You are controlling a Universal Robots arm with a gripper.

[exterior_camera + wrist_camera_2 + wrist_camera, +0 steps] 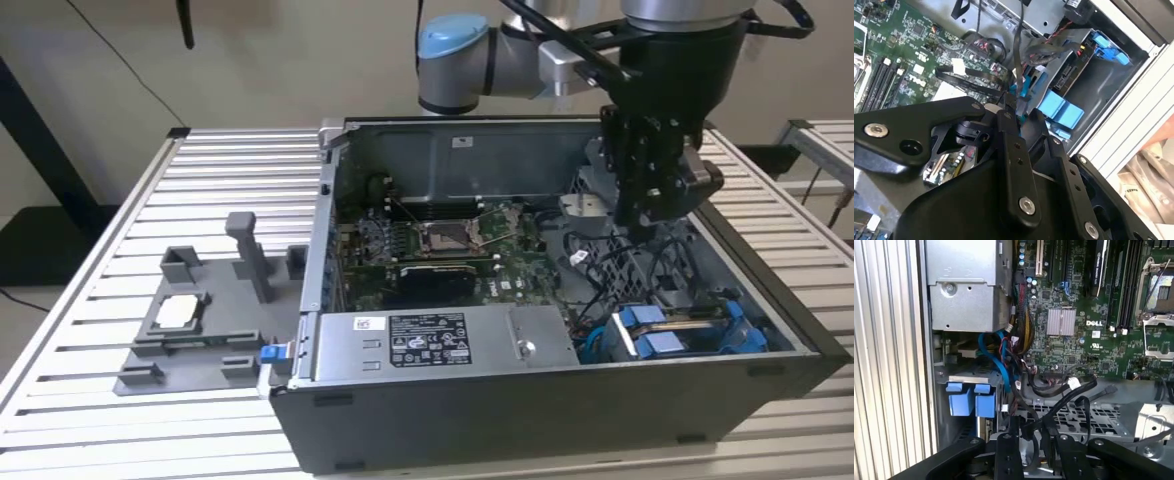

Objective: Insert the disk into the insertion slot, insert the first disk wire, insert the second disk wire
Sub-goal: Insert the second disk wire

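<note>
My gripper hangs inside the open computer case, low over a tangle of black cables. In both wrist views those cables crowd it so closely that I cannot tell whether it is clamped on one or merely sitting among them. The insertion slot is near me, just beside that tangle. The disk already sits in the slot, and its two bright blue end tabs stick out side by side at the slot's open end. A blue wire curves up from just beside the slot, between it and the silver power-supply box, which stands next to the slot along the same case wall. Past the cables from the slot lies the green motherboard. Well apart from the slot, outside the case beyond the power-supply box, a grey fixture tray with upright posts rests on the slatted metal table.
</note>
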